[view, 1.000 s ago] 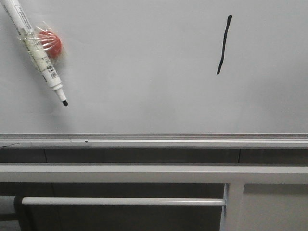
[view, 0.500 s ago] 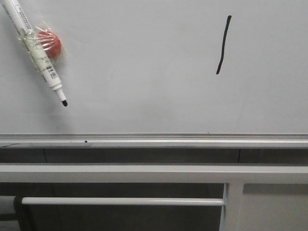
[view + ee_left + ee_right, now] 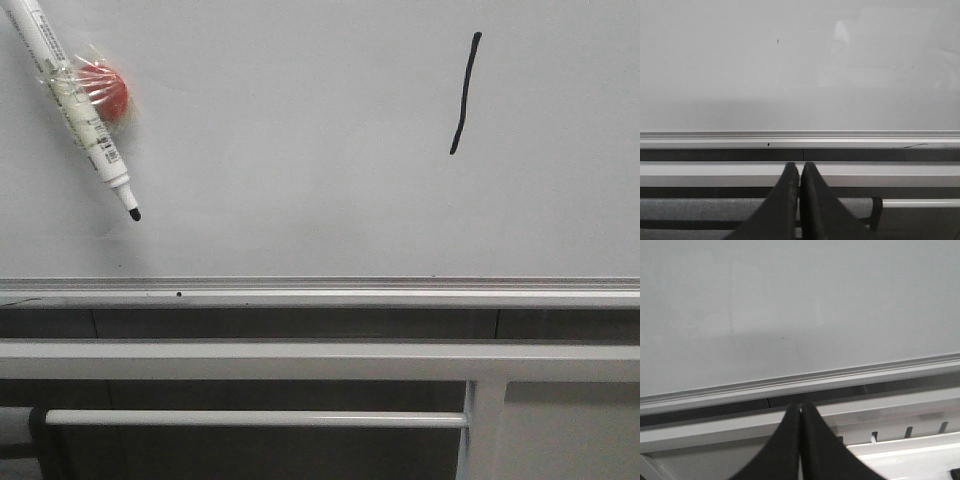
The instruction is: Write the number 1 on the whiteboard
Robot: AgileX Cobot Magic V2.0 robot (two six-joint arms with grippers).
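Stroke present on board; both grippers closed and holding nothing.

The number 1 [image 3: 465, 93] stands as one thin black line, nearly vertical and leaning slightly, on the upper right of the whiteboard [image 3: 300, 150], well above the silver bottom rail [image 3: 320, 292]. A white marker [image 3: 75, 105], uncapped with its black tip pointing down and right, hangs at the upper left against the board, taped to a red round holder [image 3: 105, 92]; it is well apart from the stroke. The left gripper [image 3: 800, 172] and the right gripper [image 3: 800, 412] each show fingers pressed together with nothing between them, both below the rail. Judged complete. Risks: an arm rising from below could brush the stroke and smear wet ink; the exposed tip could mark the board if the marker is knocked.
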